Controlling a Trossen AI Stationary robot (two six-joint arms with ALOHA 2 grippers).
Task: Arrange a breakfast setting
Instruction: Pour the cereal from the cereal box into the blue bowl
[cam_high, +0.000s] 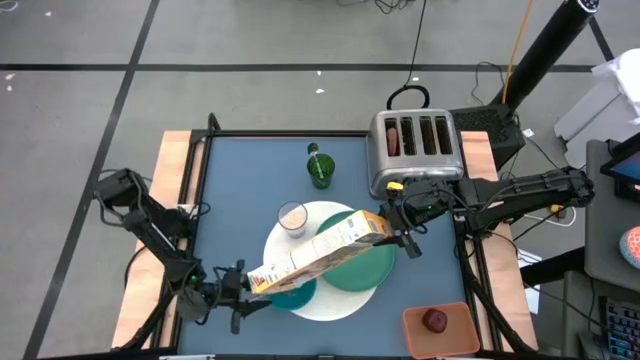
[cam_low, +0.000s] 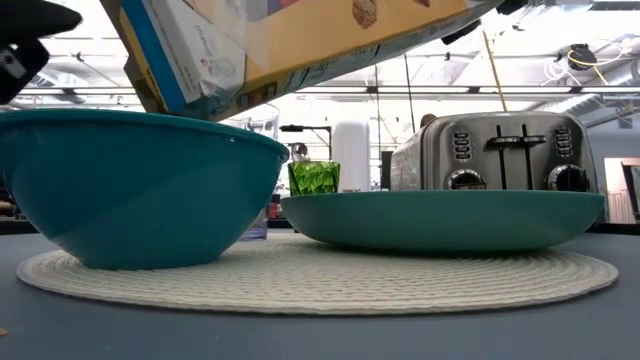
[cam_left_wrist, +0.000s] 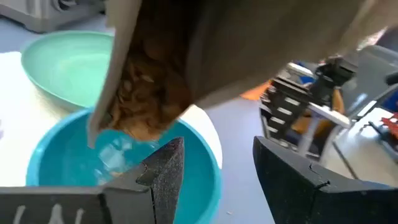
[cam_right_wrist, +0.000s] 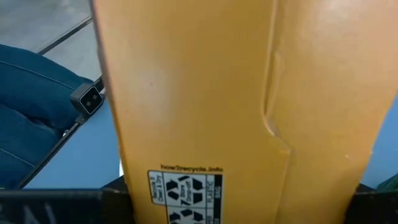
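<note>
A yellow cereal box (cam_high: 320, 255) hangs tilted over the white round mat (cam_high: 335, 302), with my right gripper (cam_high: 398, 236) shut on its higher end. Its open lower end, where the inner bag (cam_left_wrist: 149, 93) shows brown cereal, is above the teal bowl (cam_high: 297, 296). The bowl and the green plate (cam_high: 368, 270) stand on the mat. My left gripper (cam_left_wrist: 214, 149) is open at the bowl's left, below the box's mouth, with nothing between its fingers. The milk glass (cam_high: 292, 218) stands at the mat's far edge, and the green cup (cam_high: 320, 172) stands beyond it. My right gripper holds the cereal box by its closed end (cam_high: 380, 228), with a finger on either side of it. It comes from the table's right, slanting slightly down. The box is lifted clear and slopes down toward the bowl, open end lowest. The box itself hides the fingertips in the right wrist view.
A silver four-slot toaster (cam_high: 415, 145) stands at the far right, just beyond my right arm. An orange-brown tray (cam_high: 440, 332) with a red fruit (cam_high: 434, 320) lies at the near right corner. Bare blue table shows at the far left.
</note>
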